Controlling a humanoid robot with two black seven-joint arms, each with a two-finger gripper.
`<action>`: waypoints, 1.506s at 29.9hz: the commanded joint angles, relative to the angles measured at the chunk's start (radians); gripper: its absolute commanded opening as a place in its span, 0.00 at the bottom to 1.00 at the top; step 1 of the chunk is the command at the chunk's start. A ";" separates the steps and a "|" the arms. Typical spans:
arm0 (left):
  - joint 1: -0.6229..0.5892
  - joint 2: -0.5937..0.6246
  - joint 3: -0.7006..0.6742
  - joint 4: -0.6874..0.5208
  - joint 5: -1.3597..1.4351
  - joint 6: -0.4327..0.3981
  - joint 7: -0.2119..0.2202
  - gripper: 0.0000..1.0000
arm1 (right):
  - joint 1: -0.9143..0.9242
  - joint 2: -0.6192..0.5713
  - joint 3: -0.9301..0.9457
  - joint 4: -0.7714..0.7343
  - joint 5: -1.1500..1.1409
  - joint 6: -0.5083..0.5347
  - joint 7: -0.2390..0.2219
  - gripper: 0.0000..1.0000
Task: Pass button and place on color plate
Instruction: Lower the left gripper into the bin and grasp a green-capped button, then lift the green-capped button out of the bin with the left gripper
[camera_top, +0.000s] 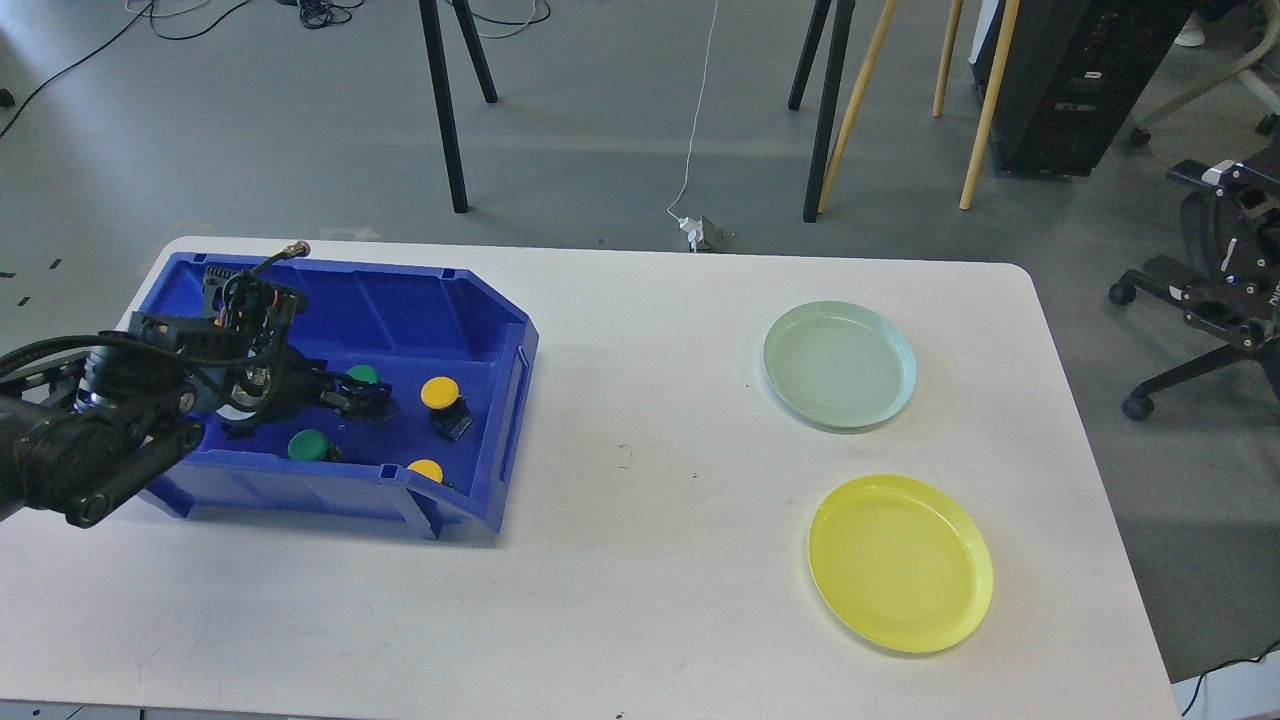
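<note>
My left arm reaches into the blue bin (500, 400) from the left. Its gripper (368, 402) is low inside the bin, dark and small, so I cannot tell its fingers apart. A green button (362, 374) lies just behind the gripper, touching or nearly touching it. A second green button (308, 443) lies in front and to the left of it. A yellow button (440, 392) stands to the right of the gripper, and another yellow button (425, 469) lies by the bin's front wall. A pale green plate (838, 364) and a yellow plate (900, 562) sit at the table's right. My right gripper is out of view.
The white table (640, 560) runs between the bin and the plates. The bin's walls rise around my left gripper. Chair and stand legs are on the floor beyond the table's far edge.
</note>
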 joint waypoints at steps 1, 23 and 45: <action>-0.003 -0.002 0.000 0.002 0.000 -0.001 0.002 0.69 | 0.000 0.000 0.000 0.000 0.000 0.000 -0.001 0.99; -0.012 0.193 -0.015 -0.188 -0.028 -0.019 0.006 0.34 | 0.000 0.034 0.003 -0.005 -0.003 0.000 -0.001 0.99; -0.229 0.391 -0.328 -0.569 -0.747 -0.061 0.118 0.36 | 0.012 0.162 0.055 -0.002 -0.003 -0.088 0.080 0.99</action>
